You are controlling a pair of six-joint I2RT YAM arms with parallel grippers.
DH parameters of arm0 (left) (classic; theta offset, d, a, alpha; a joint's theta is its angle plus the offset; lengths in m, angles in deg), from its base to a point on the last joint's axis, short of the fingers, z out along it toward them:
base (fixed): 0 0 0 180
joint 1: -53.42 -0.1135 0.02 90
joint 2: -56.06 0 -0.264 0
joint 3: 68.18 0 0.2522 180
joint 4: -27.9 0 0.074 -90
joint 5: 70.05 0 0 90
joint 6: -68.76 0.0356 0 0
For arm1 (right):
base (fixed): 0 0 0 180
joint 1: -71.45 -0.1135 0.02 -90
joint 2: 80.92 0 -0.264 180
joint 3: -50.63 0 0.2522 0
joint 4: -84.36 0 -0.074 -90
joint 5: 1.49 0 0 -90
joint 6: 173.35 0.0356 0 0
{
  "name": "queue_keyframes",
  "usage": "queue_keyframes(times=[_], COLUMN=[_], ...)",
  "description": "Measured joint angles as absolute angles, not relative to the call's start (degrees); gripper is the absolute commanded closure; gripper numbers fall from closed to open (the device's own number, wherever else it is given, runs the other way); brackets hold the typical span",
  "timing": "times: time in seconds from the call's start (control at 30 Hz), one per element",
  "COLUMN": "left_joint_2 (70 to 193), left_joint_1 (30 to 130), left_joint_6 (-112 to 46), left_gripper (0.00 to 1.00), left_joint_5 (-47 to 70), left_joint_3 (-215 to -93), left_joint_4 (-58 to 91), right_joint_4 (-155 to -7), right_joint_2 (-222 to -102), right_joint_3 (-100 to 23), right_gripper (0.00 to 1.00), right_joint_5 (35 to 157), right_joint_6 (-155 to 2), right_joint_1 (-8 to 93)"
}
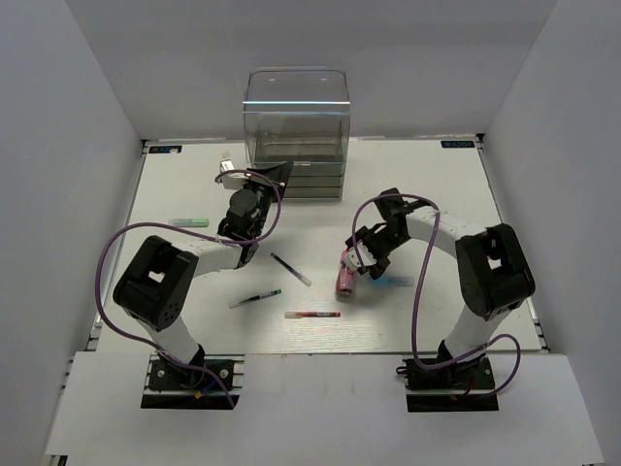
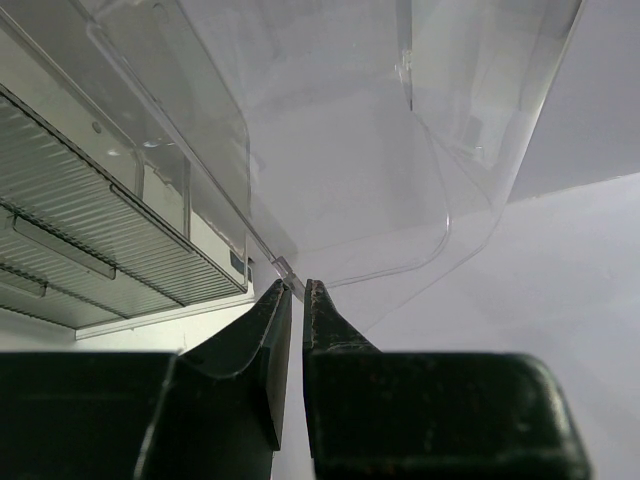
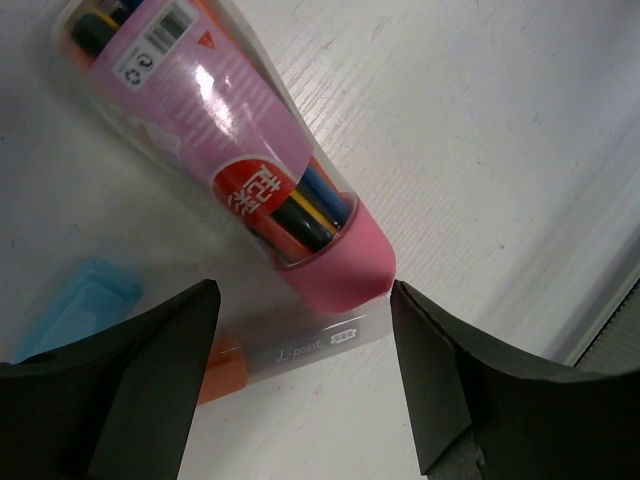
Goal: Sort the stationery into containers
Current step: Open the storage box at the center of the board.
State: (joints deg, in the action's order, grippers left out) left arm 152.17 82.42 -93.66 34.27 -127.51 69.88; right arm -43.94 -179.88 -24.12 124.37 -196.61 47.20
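My right pincer (image 3: 302, 300) open astride tube (image 3: 230, 150), orange marker (image 3: 222, 375) half-hidden under it. Left pincer (image 2: 296, 290) pinching drawer (image 2: 350, 150) lip. Three pens (image 1: 291, 269) (image 1: 255, 298) (image 1: 312, 315).

I'm seeing a lab robot cell: grey panels (image 1: 87, 116) box in the white table (image 1: 437, 184), arm bases (image 1: 189, 374) bolted at its near edge.

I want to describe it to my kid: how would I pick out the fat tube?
From the clear drawer cabinet at the table's far edge, come forward and right to the right arm's open hand. The tube lies beneath it: fat, clear, pink cap and label, coloured pens inside, far thicker than the thin pens nearby.
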Motion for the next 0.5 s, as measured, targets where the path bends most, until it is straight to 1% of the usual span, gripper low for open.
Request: queue_keyframes(times=[0.23,0.5], left_joint_2=[152.17,152.17], left_joint_1=[82.42,82.42], left_joint_6=[-93.69,-93.69], left_gripper=[1.0,1.0], left_joint_5=[34.27,34.27], left_joint_3=[-127.46,-127.46], left_joint_4=[69.9,69.9], right_joint_4=[-44.42,-48.75], right_joint_2=[-180.36,-180.41], right_joint_3=[-24.08,-22.46], right_gripper=[0.25,0.25], right_joint_5=[123.85,125.27], right_joint_6=[-196.74,-196.78], right_joint_1=[46.94,46.37])
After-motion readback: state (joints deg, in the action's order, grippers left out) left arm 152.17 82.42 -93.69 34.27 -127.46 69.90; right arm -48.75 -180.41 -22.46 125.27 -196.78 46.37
